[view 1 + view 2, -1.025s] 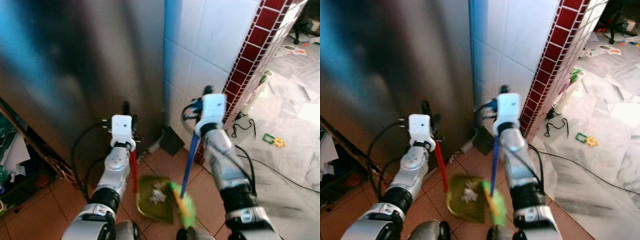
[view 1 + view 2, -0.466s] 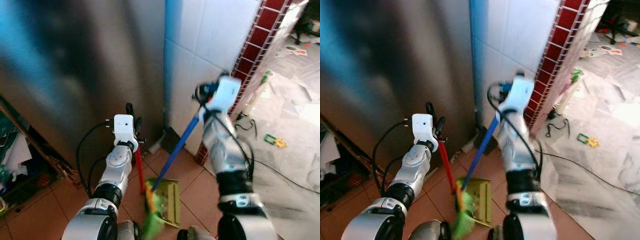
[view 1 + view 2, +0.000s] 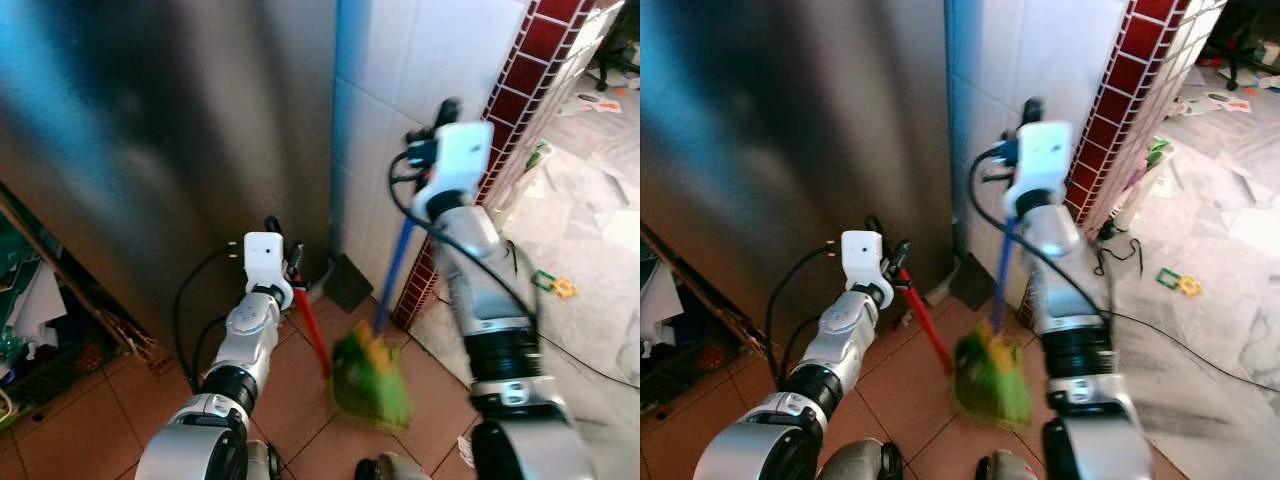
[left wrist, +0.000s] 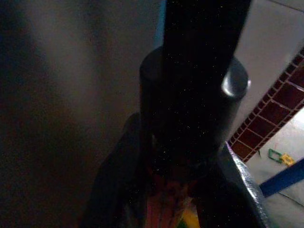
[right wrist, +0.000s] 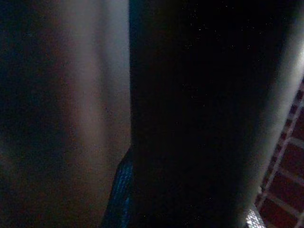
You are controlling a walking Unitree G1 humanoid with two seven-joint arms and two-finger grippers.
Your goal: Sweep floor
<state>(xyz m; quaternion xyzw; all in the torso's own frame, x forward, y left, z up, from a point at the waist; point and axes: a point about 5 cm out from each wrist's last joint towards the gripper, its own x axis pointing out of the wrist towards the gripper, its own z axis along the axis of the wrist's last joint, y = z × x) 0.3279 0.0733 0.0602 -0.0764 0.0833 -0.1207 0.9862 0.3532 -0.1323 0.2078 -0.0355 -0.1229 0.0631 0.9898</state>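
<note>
Left tool (image 3: 283, 243) was clenched on the upper end of the thin red plastic handle (image 3: 310, 330), which ran down and to my right toward the olive-green dustpan (image 3: 985, 375). Right tool (image 3: 1025, 135) was raised in front of the white tiled wall (image 3: 400, 60) at the top of the slim blue broom handle (image 3: 392, 275). The fingers were hidden behind the white wrist block, and the right wrist view was too dark, so I could not tell whether that tool was clamped or loose.

Position of work pieces: the pan and the broom's yellow-green bristle head (image 3: 375, 365) overlapped in one blurred mass low over the terracotta floor tiles (image 3: 90, 420), near the foot of the red-tiled wall edge (image 3: 520, 70). The blur hid whether the pan's lip touched the floor. The tall brushed-steel cabinet front (image 3: 150, 130) stood directly ahead.

Handling estimate:
- Both tools appeared light, with long, stiff, smooth shafts; a grip at the far end probably left the heads prone to swing and twist.
- Hold lower on the shaft would likely give better control of the bristles.
- Bristles looked soft and should bend under pressure.
- The pan looked thin; its contents could spill if tipped.

Scattered paper litter (image 3: 590, 100) lay on the pale floor beyond the red-tiled wall.
</note>
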